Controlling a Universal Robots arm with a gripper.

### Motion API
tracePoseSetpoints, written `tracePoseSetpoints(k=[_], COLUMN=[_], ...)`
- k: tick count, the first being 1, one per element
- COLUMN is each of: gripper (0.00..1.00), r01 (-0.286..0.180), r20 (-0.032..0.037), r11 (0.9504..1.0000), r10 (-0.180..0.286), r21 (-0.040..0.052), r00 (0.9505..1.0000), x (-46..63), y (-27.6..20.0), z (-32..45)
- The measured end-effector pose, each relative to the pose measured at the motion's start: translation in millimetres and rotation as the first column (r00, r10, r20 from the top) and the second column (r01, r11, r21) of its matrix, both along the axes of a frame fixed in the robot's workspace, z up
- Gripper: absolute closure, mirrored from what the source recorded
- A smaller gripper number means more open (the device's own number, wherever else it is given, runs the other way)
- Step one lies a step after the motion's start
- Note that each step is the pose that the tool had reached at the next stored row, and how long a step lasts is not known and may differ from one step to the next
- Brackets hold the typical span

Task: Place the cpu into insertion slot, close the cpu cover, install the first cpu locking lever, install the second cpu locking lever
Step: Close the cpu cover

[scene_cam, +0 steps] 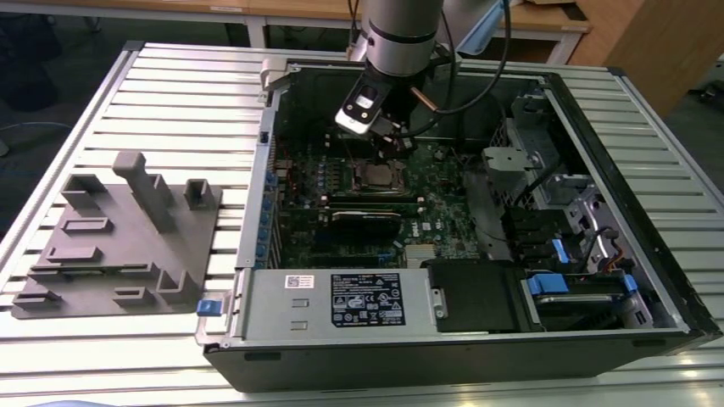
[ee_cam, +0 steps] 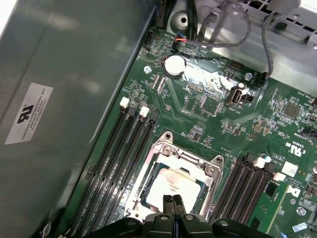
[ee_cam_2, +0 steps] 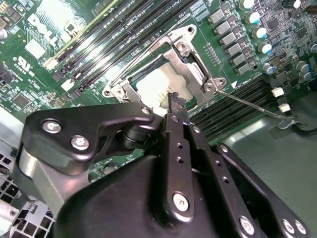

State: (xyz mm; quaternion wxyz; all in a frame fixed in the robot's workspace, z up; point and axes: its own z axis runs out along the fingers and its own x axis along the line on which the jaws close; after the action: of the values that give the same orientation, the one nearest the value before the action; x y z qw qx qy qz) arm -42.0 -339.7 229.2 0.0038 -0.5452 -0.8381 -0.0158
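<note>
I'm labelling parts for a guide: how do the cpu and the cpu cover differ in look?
The cpu is a solid pale plate; the cpu cover is an open frame with a window. The cpu is smaller and shows through that window; the cover rings it. Both are square, silvery and lie flat.

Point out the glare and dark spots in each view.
Second wrist view: glare whitens the cpu and a corner of the green board. First wrist view: sheen on the board beside the coin cell. Exterior view: bright slatted table, dim inside the case.
</note>
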Motion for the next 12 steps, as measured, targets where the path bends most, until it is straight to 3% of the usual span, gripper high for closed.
tracePoseSetpoints(k=[8,9,12], gripper=[0.89,0.89,0.89], r01=[-0.002,-0.028,-0.047], r20=[0.0000,-0.0001,-0.0001], r11=[1.0000,0.9996,0.9989], r10=[0.002,0.028,0.047], r21=[0.0001,0.0000,0.0000], r00=[1.0000,0.9996,0.9989], x=[0.0,0.0,0.0], y=[0.0,0.0,0.0], z=[0.0,0.0,0.0])
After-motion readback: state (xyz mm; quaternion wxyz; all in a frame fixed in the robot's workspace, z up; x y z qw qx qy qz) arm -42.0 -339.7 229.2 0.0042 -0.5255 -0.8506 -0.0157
